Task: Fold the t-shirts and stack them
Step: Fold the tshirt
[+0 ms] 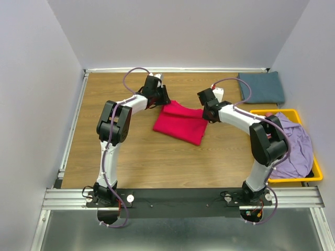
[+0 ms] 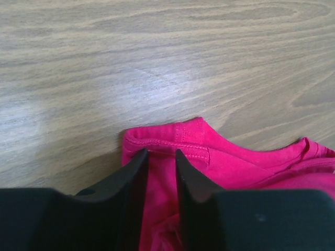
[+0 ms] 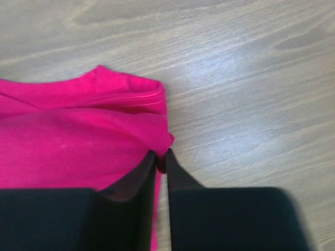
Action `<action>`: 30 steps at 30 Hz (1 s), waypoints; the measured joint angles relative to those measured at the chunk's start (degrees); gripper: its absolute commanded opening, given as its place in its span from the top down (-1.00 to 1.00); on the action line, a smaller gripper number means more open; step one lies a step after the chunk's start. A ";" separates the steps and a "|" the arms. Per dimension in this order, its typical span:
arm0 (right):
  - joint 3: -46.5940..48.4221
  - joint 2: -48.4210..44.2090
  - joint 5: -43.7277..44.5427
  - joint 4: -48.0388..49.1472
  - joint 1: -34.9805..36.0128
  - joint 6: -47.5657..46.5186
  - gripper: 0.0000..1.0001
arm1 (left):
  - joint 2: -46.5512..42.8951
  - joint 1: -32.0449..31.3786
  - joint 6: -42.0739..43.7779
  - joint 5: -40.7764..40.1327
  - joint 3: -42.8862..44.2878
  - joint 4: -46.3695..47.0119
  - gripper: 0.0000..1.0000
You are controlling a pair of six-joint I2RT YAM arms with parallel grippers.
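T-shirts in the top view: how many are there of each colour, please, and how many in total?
Crimson-pink t-shirt: 1
Blue-grey t-shirt: 1
Lavender t-shirt: 1
Total: 3 clearly visible. A pinkish patch in the yellow bin may be a fourth shirt; I cannot tell.

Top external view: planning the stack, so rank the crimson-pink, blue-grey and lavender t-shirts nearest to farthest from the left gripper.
1. Crimson-pink cloth t-shirt, at the left gripper, centre.
2. Folded slate blue-grey t-shirt, far right corner.
3. Crumpled lavender t-shirt, in the yellow plastic bin, right edge.
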 measured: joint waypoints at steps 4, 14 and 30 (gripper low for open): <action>1.36 2.71 0.11 -0.59 -0.13 -1.40 0.08 | -1.46 -0.11 0.00 -0.33 -0.55 -1.18 -0.40; 7.80 0.20 -4.79 -1.49 -0.37 -10.03 0.09 | -15.74 2.60 -0.44 -7.39 -5.92 -5.27 -0.79; 2.03 0.09 -24.28 4.72 -3.39 -13.18 0.61 | -25.53 -7.28 0.00 -7.61 -21.46 -2.84 -0.04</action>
